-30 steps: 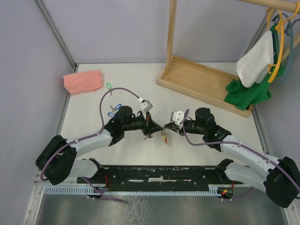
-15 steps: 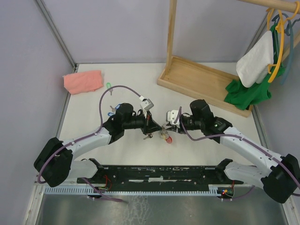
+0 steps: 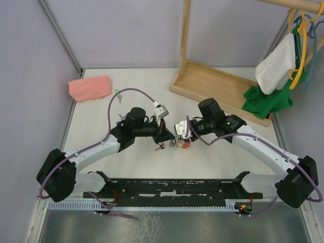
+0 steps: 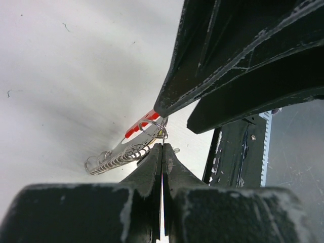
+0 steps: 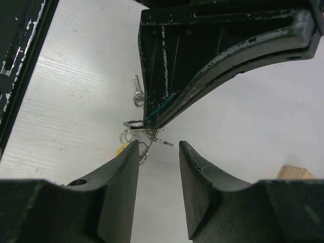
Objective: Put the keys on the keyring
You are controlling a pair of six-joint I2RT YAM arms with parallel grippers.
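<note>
Keys are found in three places: a green-tagged key (image 3: 117, 92) lies apart at the desk's (image 3: 217, 147) left, another silver key lies by the blue items, and a silver key (image 5: 135, 91) lies by the keyring (image 4: 119, 158) at mid-desk. The left claw (image 4: 162, 148) is clenched at the keyring's coil; whether wire is pinched cannot be told. Rightward, the right claw (image 5: 158, 147) is released, nothing held. The coil is judged light, springy and slippery.
</note>
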